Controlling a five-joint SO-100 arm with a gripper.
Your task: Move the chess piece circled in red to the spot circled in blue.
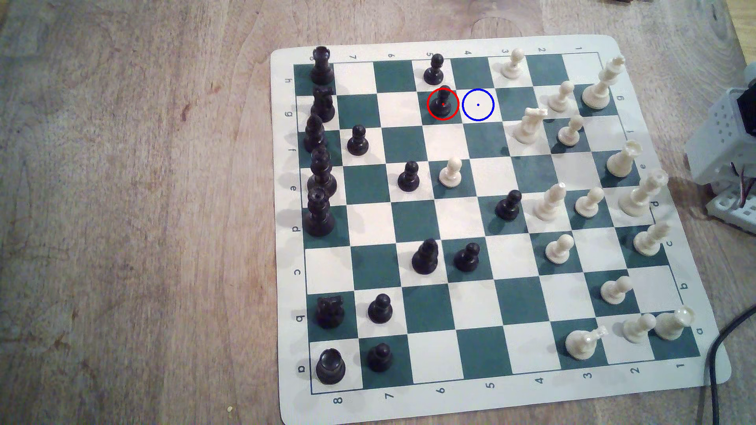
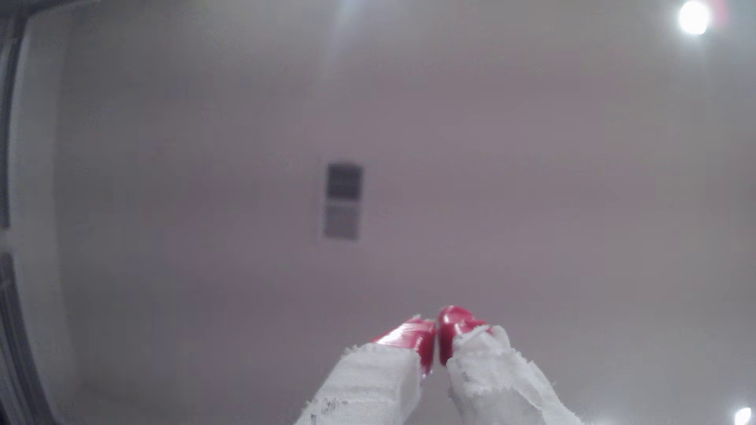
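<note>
The small black pawn with a ball head and wide round base [image 1: 443, 102], ringed in red, stands upright on a dark green square near the far edge of the green-and-cream roll-up chess mat [image 1: 675, 367]. Directly beside it, toward the exterior view's right, is the cream-white square marked with a thin blue ring and centre dot [image 1: 478, 105], with nothing on it. Another black pawn [image 1: 434, 69] stands just behind the ringed one. At the exterior view's right edge the white plastic base of the arm [image 1: 724, 139] is cut off by the frame.

In the wrist view the gripper [image 2: 436, 337] points at a blurred, pale surface with a dim dark rectangle [image 2: 343, 200] that is too soft to identify. Its red-tipped fingers [image 2: 413, 337], wrapped lower down in frayed white tape, sit pressed together with nothing between them.
</note>
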